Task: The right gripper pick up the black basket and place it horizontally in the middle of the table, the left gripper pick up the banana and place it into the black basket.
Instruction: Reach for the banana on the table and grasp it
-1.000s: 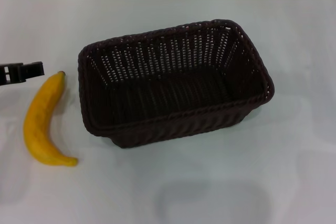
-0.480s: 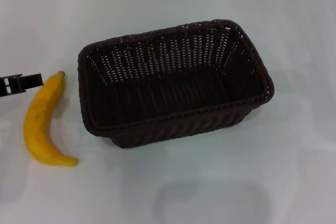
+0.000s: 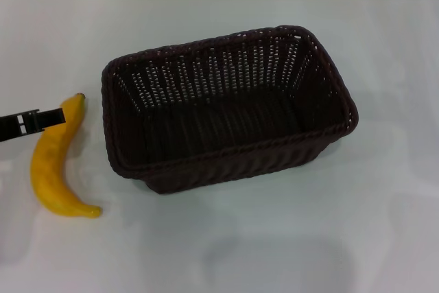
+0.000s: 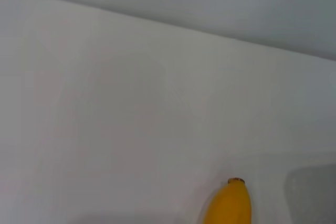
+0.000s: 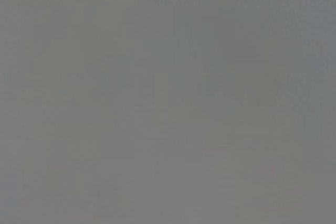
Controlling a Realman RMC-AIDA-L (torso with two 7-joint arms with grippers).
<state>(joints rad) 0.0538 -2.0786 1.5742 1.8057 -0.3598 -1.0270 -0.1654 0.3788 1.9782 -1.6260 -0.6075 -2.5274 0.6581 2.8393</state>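
White and smooth, the table (image 3: 288, 252) filled the head view, with a grey wall behind its far edge. Nearest on the left lay the banana (image 3: 56, 162), flat on the table, its blunt end toward the robot and its dark tip pointing away. It lay just beside the basket's left side without touching it. The left gripper (image 3: 49, 117) reached in from the left edge, low over the banana's far end, its tip overlapping the fruit just below the dark tip. Whether its jaws were apart or together could not be told. The left wrist view showed only the banana's tip and bare table.

Farther back, in the middle of the table, stood the basket (image 3: 226, 111), upright and empty, its long side running left to right, slightly skewed. It appeared already placed, so the step in hand was judged to be the grasp of the banana.

To do it well, the gripper would likely need to straddle the banana across its width, nearer the thick middle than the tapering tip, then lift clear of the braided rim before moving right.

The right gripper was not in view; its wrist view showed plain grey.
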